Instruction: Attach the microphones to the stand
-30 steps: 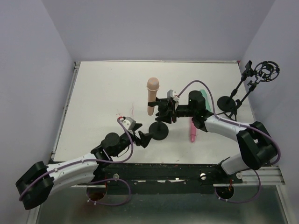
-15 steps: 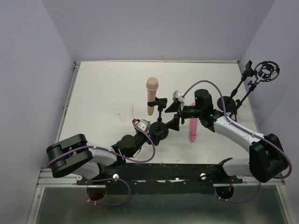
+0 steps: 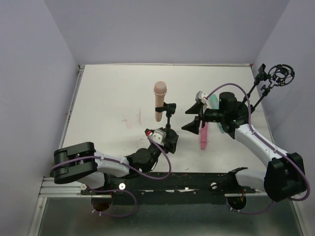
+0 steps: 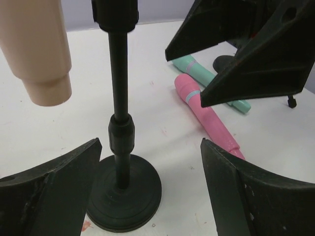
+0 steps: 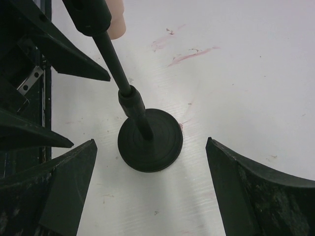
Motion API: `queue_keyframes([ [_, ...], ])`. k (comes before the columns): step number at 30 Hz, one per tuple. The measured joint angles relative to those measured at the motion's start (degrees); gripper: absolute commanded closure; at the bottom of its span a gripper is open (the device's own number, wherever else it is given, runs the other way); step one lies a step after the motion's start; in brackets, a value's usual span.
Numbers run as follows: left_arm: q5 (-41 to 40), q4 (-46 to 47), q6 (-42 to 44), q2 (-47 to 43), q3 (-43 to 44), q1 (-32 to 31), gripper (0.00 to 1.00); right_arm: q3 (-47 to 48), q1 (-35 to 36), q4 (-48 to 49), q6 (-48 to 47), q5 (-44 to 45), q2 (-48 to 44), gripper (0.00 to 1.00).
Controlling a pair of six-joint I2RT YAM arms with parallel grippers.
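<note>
1. We see our left end effector [image 4: 150, 147] spread wide on either side of the black round-based stand [image 4: 118, 98].
2. The beige cylindrical microphone [image 3: 160, 101] sits clipped to it, upright.
3. Our right end effector [image 3: 191, 118] is spread too, near the stand.

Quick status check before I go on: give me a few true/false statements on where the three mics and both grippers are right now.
1. The beige microphone is clipped to the stand, clear of the table. True.
2. The right gripper holds the pink microphone. False: the pink microphone lies on the table, and the right gripper is open and empty.
3. The left gripper is open, with one finger on each side of the stand's pole. True.
4. The teal microphone sits in a stand. False: it lies on the table beside the pink microphone.
</note>
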Motion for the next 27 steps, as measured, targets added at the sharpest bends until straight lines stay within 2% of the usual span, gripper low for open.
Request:
queue_keyframes([
  [10,-7.96,-9.35,0.74,-0.87,7.87,-0.83,0.22,-0.61,-2.56,-0.33,1.16,-3.48,-0.72,0.00],
  [18,-9.57,-12.04,1.86,1.95,12.41,0.31,0.34,-1.29,-5.42,0.02,2.89,-5.81,-1.03,0.00],
  [25,-9.57,-14.25,2.34,4.46,16.81,3.17,0.47,-1.79,-6.45,0.39,4.09,-7.52,-1.11,0.00],
  [27,-9.55,-14.69,2.49,4.81,17.40,3.89,0.54,-1.86,-6.84,0.39,4.24,-8.00,-1.11,0.00],
])
